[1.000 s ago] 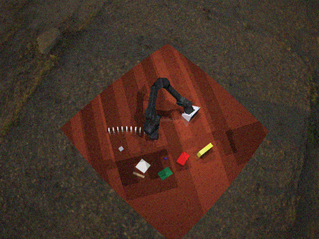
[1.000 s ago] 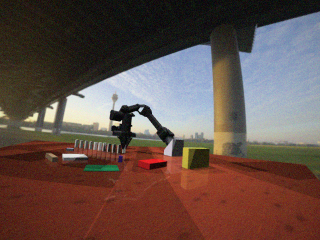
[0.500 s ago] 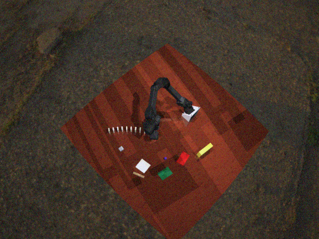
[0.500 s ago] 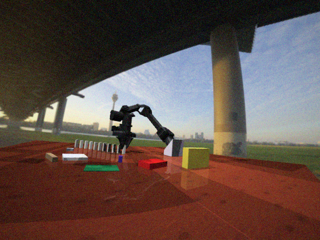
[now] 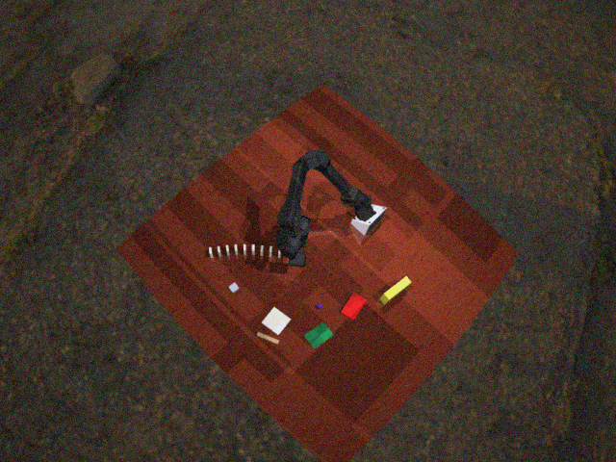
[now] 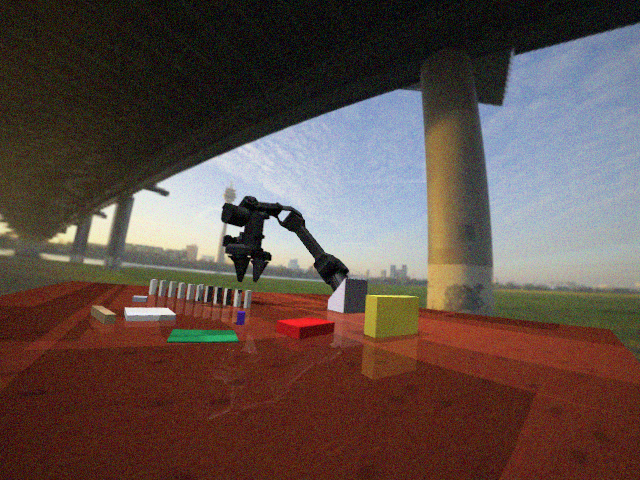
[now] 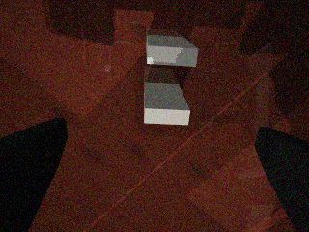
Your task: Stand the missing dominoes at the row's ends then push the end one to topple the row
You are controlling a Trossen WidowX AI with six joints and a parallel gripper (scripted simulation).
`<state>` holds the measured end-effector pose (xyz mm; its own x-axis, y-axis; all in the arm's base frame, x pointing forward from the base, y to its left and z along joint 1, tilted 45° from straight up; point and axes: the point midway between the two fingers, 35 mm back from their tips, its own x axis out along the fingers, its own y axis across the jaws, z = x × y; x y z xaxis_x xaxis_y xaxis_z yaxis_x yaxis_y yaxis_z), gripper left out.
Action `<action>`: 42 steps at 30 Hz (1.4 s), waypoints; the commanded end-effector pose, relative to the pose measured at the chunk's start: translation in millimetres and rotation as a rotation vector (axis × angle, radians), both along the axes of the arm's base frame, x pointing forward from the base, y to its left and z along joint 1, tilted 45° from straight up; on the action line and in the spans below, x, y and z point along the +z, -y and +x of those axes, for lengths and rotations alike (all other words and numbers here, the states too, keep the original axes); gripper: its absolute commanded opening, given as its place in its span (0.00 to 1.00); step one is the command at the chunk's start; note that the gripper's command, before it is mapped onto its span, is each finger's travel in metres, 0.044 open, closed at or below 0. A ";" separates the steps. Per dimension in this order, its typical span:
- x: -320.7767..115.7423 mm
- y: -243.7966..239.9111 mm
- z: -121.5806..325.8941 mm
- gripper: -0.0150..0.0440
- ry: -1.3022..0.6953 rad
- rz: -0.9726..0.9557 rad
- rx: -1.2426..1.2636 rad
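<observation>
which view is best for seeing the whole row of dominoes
The exterior view: it shows the row of dominoes standing upright, from end to end. The top view shows its line, but the arm may hide one end. The wrist view shows just two dominoes.

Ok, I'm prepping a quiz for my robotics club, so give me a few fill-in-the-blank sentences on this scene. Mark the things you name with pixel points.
1. The hand (image 5: 296, 262) (image 6: 248, 280) (image 7: 163, 131) is ____, with nothing between its fingers.
2. The flat block nearest the yellow block (image 5: 397, 290) (image 6: 390, 316) is ____.
3. The dominoes (image 5: 243, 249) (image 6: 200, 292) (image 7: 167, 117) stand in a ____.

Missing words: open; red; row
</observation>
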<state>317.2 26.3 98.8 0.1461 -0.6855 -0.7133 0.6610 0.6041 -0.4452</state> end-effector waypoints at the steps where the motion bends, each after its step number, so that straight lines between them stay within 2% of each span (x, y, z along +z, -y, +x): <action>1: 42.7 -45.0 -11.6 1.00 0.000 0.007 0.013; 3: 56.7 -56.3 -17.9 1.00 0.000 0.004 0.014; 9: 58.4 -57.7 -18.8 1.00 0.000 0.004 0.014; 12: 52.9 -55.6 -19.5 0.87 -0.091 -0.017 0.108; 26: 0.1 -31.6 -33.8 0.25 -0.986 -0.211 1.024; 29: -5.2 -28.8 -36.0 0.25 -1.078 -0.230 1.118; 42: -5.2 -28.8 -36.0 0.25 -1.078 -0.230 1.118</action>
